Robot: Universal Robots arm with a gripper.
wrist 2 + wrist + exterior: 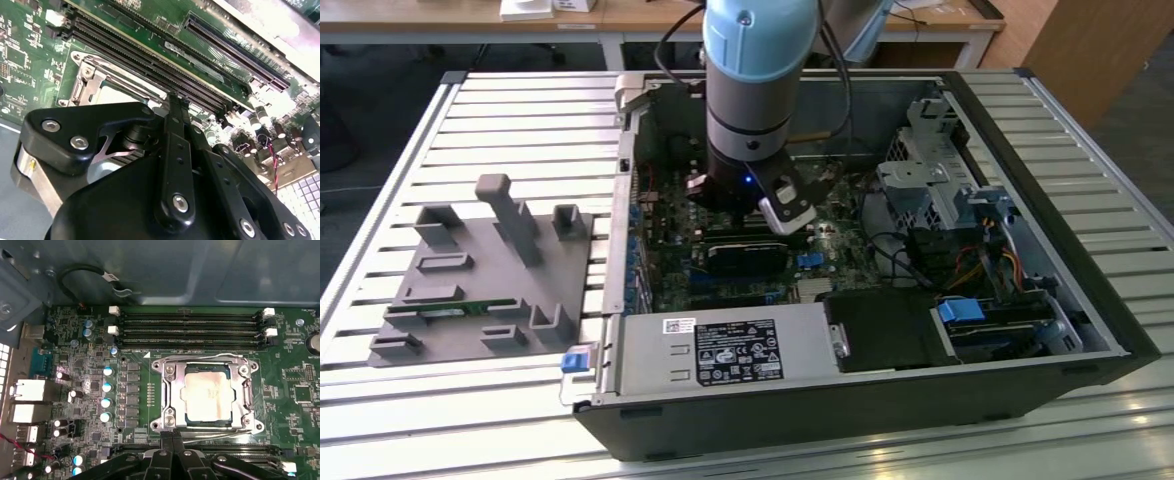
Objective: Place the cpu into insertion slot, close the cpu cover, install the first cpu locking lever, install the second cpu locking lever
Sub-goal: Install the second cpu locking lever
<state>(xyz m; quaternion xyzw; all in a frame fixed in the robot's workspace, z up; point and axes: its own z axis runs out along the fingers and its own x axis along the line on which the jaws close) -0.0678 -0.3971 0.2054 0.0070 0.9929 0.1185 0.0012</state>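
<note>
Silver metal frames the centre of the first wrist view: the cover (207,392) lies flat over the slot (170,390), and the cpu (209,394) shows through its square opening, seated inside. Thin wire levers (210,358) run along the cover's edges, level with the frame. Four long memory slots (190,331) lie just beside the socket on the green motherboard (295,405), and the gripper (172,440) hangs near the socket's edge with its two fingertips (167,437) pressed together and nothing between them. In the second wrist view the black gripper (177,107) stands close over the board, its fingers meeting in one narrow blade, with the cover (92,82) and the pale cpu (117,95) just behind it. In the exterior view the arm (750,90) reaches down into the open computer case (1067,350) on a slatted table (520,110); a grey fixture (480,275) rests well apart, at the exterior view's left.
</note>
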